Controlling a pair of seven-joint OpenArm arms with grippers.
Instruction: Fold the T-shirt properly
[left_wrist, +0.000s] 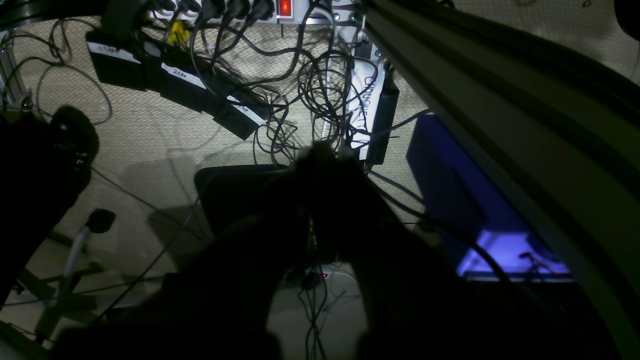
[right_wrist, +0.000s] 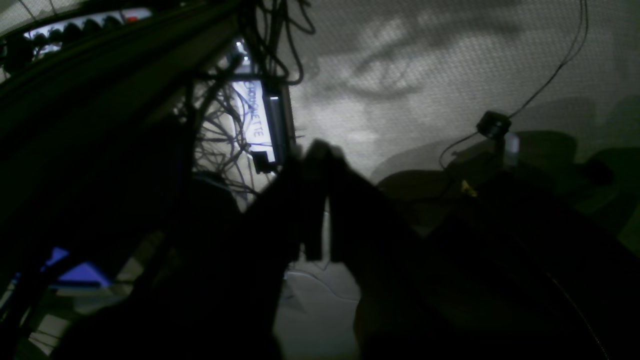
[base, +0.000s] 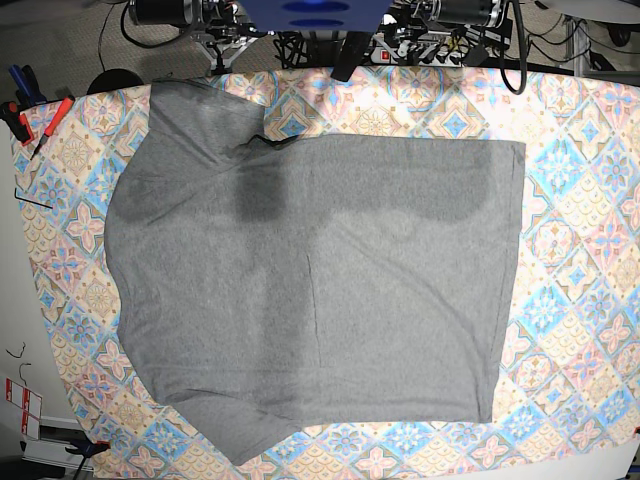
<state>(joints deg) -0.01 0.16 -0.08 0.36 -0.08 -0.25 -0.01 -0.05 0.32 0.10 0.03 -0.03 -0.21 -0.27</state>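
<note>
Fabric of the T-shirt (base: 330, 290) is lying spread across the table (base: 580, 330), ready for folding. Left gripper (left_wrist: 320, 155) and right gripper (right_wrist: 320, 152) are hanging beyond the far edge, fingertips pressed together, holding nothing.

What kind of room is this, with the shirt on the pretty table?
Probably a robot lab or workshop, not a home. A grey T-shirt lies spread on a patterned tablecloth, with a power strip and tangled cables behind it and hand tools at the table's edge.

Dark closed right hand (right_wrist: 320, 155) above cables (right_wrist: 220, 125)
</note>
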